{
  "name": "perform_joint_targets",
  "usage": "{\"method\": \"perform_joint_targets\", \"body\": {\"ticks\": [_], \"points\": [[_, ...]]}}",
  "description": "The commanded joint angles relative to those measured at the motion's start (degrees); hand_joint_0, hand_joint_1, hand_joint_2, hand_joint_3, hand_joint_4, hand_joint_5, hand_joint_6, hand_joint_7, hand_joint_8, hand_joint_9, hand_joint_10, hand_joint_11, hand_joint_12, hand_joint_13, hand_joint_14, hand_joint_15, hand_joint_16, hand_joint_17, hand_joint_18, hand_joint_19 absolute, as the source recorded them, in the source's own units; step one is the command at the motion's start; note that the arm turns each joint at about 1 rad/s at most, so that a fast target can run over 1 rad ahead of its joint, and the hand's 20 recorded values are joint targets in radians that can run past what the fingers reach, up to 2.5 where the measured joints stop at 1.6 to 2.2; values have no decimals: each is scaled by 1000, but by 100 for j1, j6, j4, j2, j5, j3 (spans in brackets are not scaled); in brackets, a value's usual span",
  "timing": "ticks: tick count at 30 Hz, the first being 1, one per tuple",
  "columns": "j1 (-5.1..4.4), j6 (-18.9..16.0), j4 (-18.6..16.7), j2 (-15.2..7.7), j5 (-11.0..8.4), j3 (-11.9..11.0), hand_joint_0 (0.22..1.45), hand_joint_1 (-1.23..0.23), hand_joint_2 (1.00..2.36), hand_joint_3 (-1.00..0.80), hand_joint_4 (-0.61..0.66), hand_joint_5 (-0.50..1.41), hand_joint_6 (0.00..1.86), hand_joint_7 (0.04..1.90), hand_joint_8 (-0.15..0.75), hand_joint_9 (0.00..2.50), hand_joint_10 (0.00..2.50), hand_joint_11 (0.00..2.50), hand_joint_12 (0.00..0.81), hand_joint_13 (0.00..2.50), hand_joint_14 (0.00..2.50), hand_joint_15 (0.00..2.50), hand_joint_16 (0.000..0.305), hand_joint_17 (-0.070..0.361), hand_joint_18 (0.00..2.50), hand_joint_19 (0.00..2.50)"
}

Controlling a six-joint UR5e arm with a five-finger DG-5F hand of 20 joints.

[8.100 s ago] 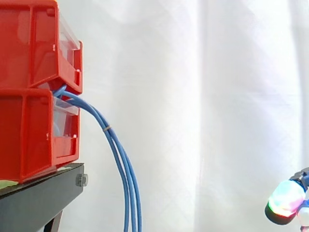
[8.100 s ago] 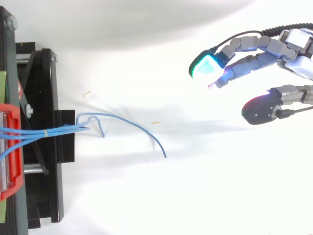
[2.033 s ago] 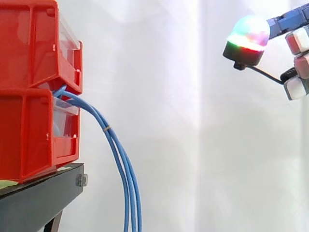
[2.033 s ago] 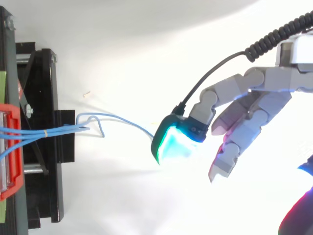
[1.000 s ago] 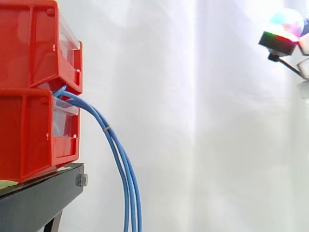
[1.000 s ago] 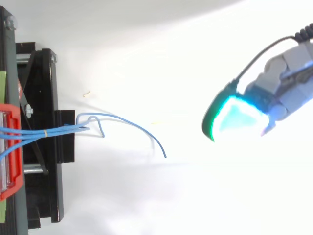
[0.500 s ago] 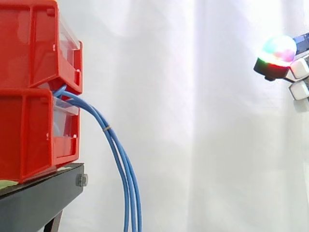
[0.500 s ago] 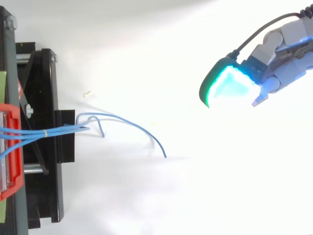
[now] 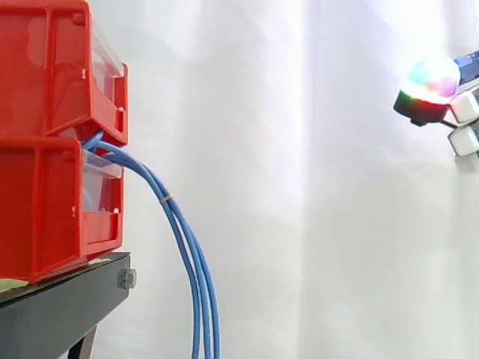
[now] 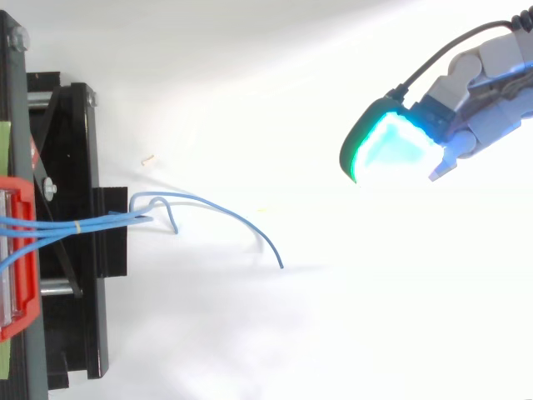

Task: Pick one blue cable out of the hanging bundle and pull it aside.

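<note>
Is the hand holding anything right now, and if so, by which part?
Nothing is held. The hand is open and well apart from the blue cables, which hang untouched from the red bins.

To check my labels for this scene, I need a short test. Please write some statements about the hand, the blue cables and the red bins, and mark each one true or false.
1. The hand is shut on one of the blue cables. False: it is open, well apart from them, and holds nothing.
2. The blue cables leave the red bins and hang down past the black stand. True.
3. A small band ties the cables together just outside the bins. True.
4. The red bins stand side by side. False: one is stacked on the other.
</note>
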State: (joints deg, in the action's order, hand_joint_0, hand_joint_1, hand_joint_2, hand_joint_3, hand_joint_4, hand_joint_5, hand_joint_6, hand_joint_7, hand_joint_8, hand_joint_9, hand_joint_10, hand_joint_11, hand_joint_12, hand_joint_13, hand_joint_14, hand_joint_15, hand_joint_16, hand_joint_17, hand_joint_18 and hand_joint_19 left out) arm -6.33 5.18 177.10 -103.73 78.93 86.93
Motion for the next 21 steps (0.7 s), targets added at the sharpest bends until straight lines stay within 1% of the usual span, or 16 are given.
{"method": "perform_joint_targets", "body": {"ticks": [1,21], "points": [[0,0,0,-7,0,8,478,-601,1000,-500,140,-228,501,620,231,485,0,20,335,379,8,168,51,115,175,173],[0,0,0,2,0,0,502,-625,1001,-480,137,-228,501,625,228,463,0,37,331,345,7,170,49,111,157,183]]}}
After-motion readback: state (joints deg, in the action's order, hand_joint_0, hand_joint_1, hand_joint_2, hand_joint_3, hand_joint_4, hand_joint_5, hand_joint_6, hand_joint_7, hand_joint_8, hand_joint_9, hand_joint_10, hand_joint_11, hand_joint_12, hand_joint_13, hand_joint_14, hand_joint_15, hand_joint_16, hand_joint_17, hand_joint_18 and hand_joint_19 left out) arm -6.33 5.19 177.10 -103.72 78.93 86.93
